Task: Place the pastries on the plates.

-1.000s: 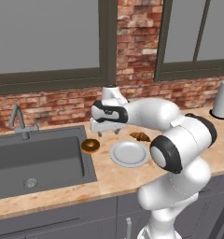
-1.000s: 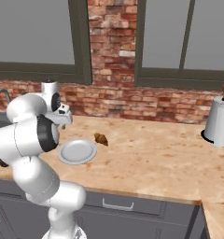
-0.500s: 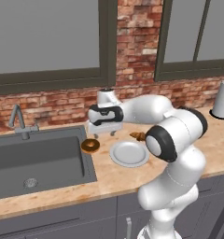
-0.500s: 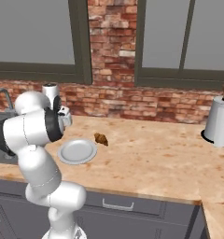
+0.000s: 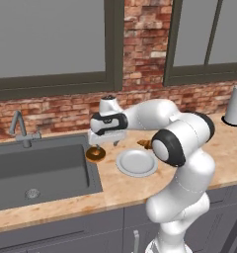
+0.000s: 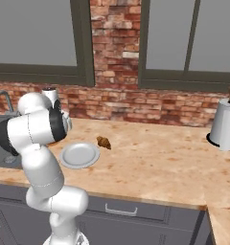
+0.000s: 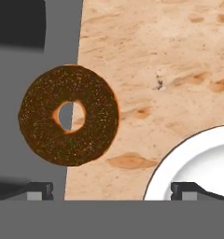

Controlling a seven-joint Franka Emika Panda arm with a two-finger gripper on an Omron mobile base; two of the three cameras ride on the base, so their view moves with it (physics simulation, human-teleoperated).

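Observation:
The dark-glazed ring doughnut [image 7: 68,115] lies flat, straddling the line between the grey sink rim and the wooden counter. From the left base view the doughnut [image 5: 96,154] sits just left of a white plate [image 5: 137,162]. My gripper [image 5: 105,145] hangs open just above the doughnut, pointing down, and holds nothing. In the hand view the gripper [image 7: 113,189] has one fingertip by the sink rim and the other over the plate [image 7: 198,163]. The croissant [image 6: 104,142] rests on the counter beyond the plate [image 6: 79,155], and my arm partly hides the croissant [image 5: 143,144].
A grey sink basin [image 5: 41,168] with a faucet [image 5: 19,129] takes up the left of the counter. A white canister [image 6: 224,125] stands at the far right by the brick wall. Open wooden counter stretches to the right of the plate.
The hand has swung left from above the plate toward the doughnut and come lower. The jaws have stayed open. The pastries and plate have not moved.

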